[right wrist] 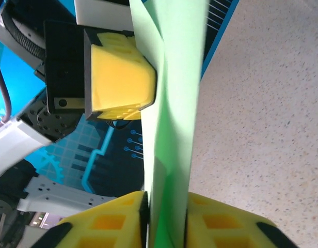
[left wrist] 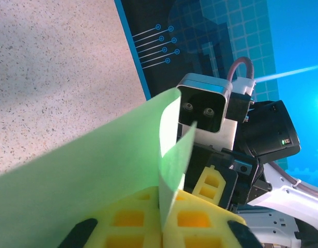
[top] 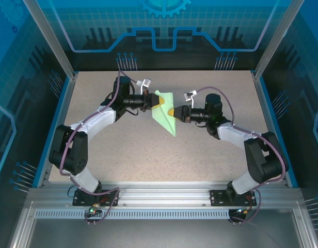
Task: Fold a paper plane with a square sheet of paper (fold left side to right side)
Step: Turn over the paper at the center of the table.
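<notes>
Held above the speckled table [top: 123, 150], toward the middle of its far half: the paper plane [top: 167, 114], pinched from both sides. From the top camera, pale mint-green and kite-shaped, with the wide end toward the far side and the slim tip aimed at the near edge, a little to the right. Long axis running far to near with a slight rightward lean, crosswise to the line joining the two grippers.

On the left flank, clamped by the left gripper [top: 153, 105], reaching in from the left. On the right flank, clamped by the right gripper [top: 172, 112], reaching in from the right and slightly nearer than its partner.

From the left wrist, left gripper [left wrist: 161, 227] with jaws all but closed, nothing between them but the thin paper [left wrist: 97, 181], standing on edge and rising out of the jaws; one flap curling open at the top edge. Beyond it, part of the right gripper [left wrist: 210, 183].

From the right wrist, right gripper [right wrist: 165, 219] likewise squeezed down onto the paper [right wrist: 174, 103], a narrow green band running up out of frame. Pressed against its left face, the left gripper [right wrist: 120, 77].
</notes>
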{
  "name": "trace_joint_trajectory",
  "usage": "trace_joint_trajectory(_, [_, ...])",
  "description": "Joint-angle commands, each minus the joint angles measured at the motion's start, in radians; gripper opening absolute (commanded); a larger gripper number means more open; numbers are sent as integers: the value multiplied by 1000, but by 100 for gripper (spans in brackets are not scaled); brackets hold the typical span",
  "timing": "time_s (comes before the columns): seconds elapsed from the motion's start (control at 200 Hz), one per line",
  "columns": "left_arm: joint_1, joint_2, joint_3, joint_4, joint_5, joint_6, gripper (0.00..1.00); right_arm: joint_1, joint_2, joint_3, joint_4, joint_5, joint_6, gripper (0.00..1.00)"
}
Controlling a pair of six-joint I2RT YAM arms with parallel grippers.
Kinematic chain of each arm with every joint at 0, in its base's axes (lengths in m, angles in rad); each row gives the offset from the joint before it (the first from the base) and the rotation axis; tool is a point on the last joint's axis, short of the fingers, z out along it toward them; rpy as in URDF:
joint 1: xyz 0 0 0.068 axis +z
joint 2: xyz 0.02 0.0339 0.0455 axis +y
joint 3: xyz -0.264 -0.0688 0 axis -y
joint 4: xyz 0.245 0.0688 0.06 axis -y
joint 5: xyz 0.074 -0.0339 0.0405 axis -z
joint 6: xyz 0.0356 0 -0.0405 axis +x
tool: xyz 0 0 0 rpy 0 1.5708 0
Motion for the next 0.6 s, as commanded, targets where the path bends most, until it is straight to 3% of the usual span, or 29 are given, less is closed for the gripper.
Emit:
trace_joint_trajectory(0.0, [-8,-10,-8,-21,1,31,19,-14,-47,26,-100,25,-73,17])
trace_joint_trajectory(0.105, [-2,-28,12,-139,-58,116,37,-18,-74,36,-218,57,-142,12])
trace_joint_trajectory(0.19, [19,-62,20,-229,-117,172,57,-19,-109,76,-448,109,-272,11])
trace_joint_trajectory(0.32, [67,-178,10,-388,-255,265,68,-1,-165,182,-869,329,-498,9])
trace_joint_trajectory(0.455, [91,-333,6,-552,-504,355,79,108,-177,317,-1221,789,-633,10])
trace_joint_trajectory(0.595, [95,-473,-52,-597,-732,358,87,278,-82,463,-1463,1291,-618,11])
